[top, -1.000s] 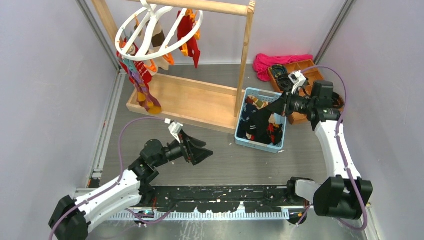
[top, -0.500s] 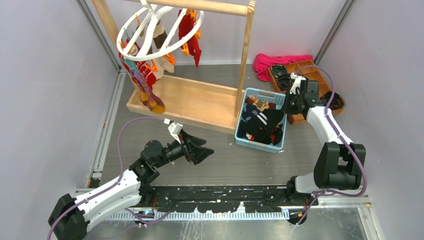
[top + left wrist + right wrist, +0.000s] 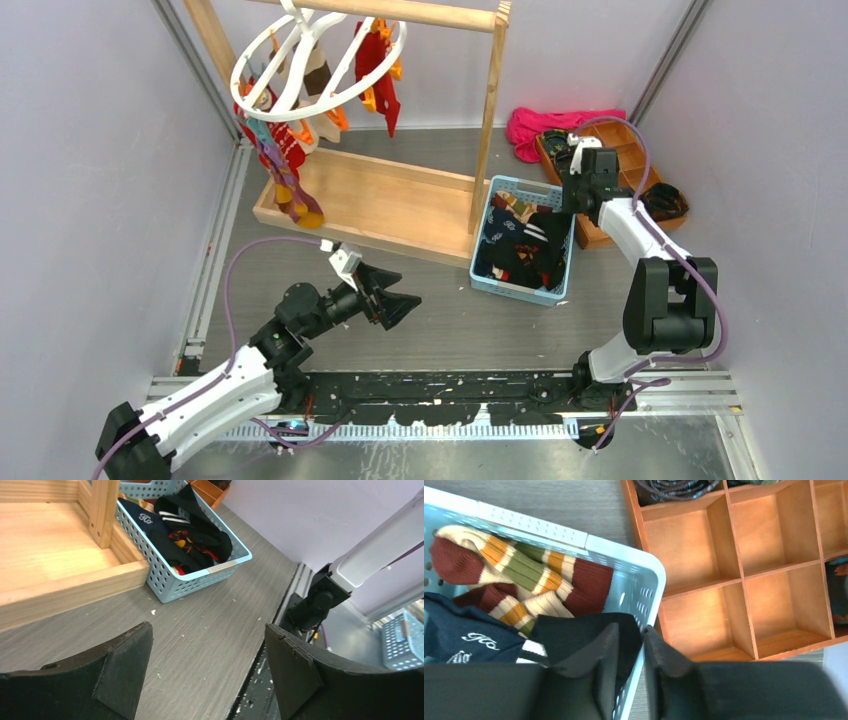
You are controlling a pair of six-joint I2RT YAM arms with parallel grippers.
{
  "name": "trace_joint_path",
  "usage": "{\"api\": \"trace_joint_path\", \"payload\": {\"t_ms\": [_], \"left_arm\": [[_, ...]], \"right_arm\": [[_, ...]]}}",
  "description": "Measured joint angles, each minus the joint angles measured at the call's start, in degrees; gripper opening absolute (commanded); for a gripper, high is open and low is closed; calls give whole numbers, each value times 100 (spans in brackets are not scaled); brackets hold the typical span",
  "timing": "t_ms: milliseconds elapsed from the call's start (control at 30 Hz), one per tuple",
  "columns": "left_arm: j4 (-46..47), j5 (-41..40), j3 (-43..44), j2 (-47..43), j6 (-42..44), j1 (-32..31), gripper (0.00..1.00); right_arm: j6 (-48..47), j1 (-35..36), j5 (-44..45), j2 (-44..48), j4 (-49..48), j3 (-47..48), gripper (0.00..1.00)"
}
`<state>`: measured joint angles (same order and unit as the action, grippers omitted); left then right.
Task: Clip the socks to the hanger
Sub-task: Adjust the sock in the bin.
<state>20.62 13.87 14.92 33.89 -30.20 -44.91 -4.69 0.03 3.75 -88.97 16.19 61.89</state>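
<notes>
Fingers (image 3: 120, 670) of the left hand (image 3: 207, 630) stand wide apart, holding nothing, above the grey worktop (image 3: 200, 615) near the blue basket (image 3: 220, 567). The right hand (image 3: 642, 630) is nearly closed at the basket's far right corner, against a black sock (image 3: 569, 630); a grip on it cannot be confirmed. Loose socks (image 3: 520, 245) lie in the basket. Others hang clipped on the white hanger (image 3: 295, 60).

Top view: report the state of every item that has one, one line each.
left pincer, open, empty.
right pincer, fingers close together at the basket rim; grip unclear.
basket, holding loose socks.
hanger, hanging from rail, clipped socks on it.
</notes>
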Motion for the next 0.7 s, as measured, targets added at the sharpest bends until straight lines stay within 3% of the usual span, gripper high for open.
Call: {"api": "trace_joint_path", "payload": {"t_ms": [67, 233, 467, 567, 700], "left_arm": [[-13, -46, 9, 0, 195, -2, 84], [48, -81, 70, 166, 485, -4, 84], [420, -79, 76, 605, 667, -4, 84], [562, -76, 76, 697, 697, -4, 84], [708, -81, 76, 723, 717, -4, 84]], "right_arm": [[-85, -9, -72, -2, 17, 101, 57], [-254, 116, -654, 59, 181, 413, 77], [-498, 330, -3193, 168, 621, 555, 72], [-299, 422, -3587, -452, 660, 866, 70], [-44, 516, -3412, -1506, 699, 1224, 64]]}}
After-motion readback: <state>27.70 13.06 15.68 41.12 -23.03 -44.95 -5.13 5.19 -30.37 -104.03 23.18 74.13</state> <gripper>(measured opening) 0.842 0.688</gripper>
